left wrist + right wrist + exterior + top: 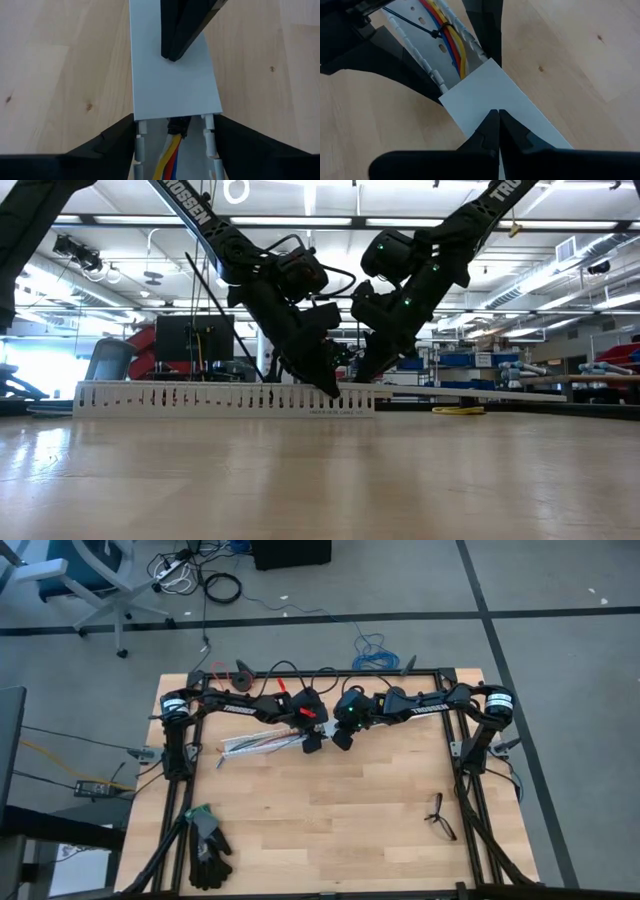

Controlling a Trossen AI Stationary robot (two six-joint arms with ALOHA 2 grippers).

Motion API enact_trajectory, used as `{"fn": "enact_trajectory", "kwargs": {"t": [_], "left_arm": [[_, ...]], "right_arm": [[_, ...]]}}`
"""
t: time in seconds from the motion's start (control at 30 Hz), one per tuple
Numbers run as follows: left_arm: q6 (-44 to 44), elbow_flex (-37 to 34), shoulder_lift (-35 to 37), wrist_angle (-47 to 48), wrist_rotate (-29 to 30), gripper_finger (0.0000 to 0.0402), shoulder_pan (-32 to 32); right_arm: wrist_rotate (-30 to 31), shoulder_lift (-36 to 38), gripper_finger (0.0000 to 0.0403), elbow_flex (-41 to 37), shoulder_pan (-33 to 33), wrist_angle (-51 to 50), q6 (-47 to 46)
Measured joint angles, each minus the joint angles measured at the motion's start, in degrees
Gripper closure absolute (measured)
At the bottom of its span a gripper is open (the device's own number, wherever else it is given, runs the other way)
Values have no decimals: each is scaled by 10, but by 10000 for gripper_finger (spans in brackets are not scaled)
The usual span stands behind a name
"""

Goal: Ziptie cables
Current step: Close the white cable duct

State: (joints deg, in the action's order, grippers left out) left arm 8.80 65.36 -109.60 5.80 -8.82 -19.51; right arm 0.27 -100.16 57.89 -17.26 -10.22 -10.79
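Note:
A white slotted channel (258, 744) lies on the table with the cables (449, 36), red, yellow and blue, running along inside it. The black ziptie (415, 25) crosses the cables, its head (177, 127) beside them. A flat white cover (172, 80) lies over the channel's right end. My left gripper (174, 145) is open, with one finger on each side of the channel. My right gripper (498, 120) is shut, its tips on the cover. My left gripper's fingers (117, 145) stand close against the channel's two slotted walls (139, 135), slanting down from the far left. I cannot tell whether they touch the walls. My right gripper rests its shut fingertips (172, 50) on the cover's flat top (487, 97), slanting down from the far right. The cover lies on the channel.
A black glove (207, 850) lies at the near left corner and a small black forked object (440, 817) at the near right. A yellow coil (458, 410) sits behind the channel. Black frame rails (470, 790) run along the table's sides.

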Motion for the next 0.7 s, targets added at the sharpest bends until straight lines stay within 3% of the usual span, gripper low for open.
{"fn": "enact_trajectory", "kwargs": {"t": [0.57, 0.7], "left_arm": [[18, 0, 3, 12, -13, 147, -7], [30, 0, 7, 19, -42, 147, -18]], "right_arm": [[0, 0, 403, 0, 0, -3, -1], [0, 0, 403, 0, 0, -5, -1]]}}
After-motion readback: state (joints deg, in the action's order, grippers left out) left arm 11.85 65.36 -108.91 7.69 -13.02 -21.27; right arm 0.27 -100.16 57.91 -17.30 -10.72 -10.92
